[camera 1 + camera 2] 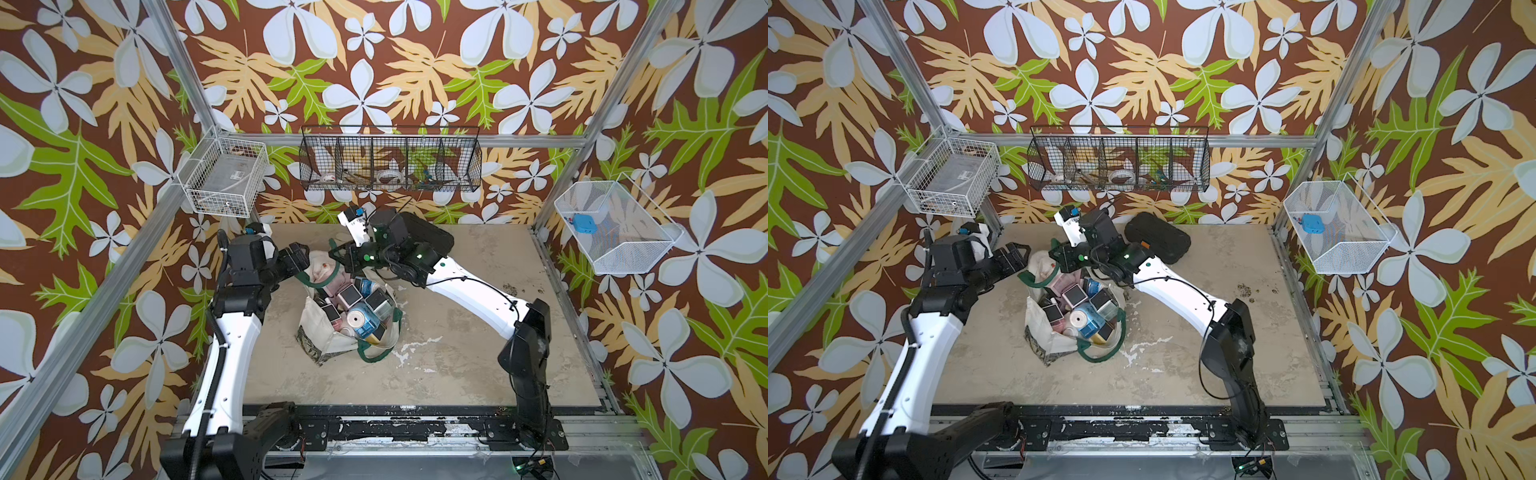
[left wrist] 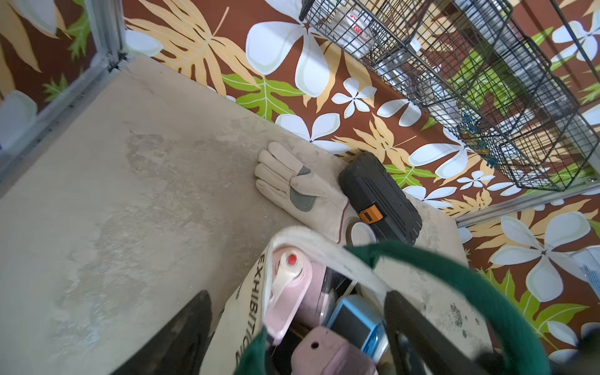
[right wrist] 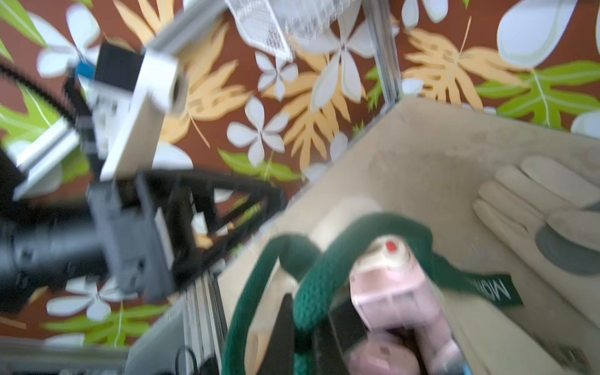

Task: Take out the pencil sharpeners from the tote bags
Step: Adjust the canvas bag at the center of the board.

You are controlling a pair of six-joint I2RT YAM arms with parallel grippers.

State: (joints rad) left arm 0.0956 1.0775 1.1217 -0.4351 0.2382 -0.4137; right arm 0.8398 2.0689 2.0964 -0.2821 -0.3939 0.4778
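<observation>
Mottled surface: limp tote bag, seemingly light, rigid pencil sharpeners.
Wide left pincer, right pincer clamping green handle; grasp flat sides.

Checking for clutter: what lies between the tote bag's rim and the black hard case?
A tape roll and the cuff of the work glove lie between the tote bag and hard case, shown in the left wrist view.

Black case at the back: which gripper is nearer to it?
Right. The right gripper, shut on the handle of the tote, is a short way from the case; the left gripper is beyond it, farther from the case.
</observation>
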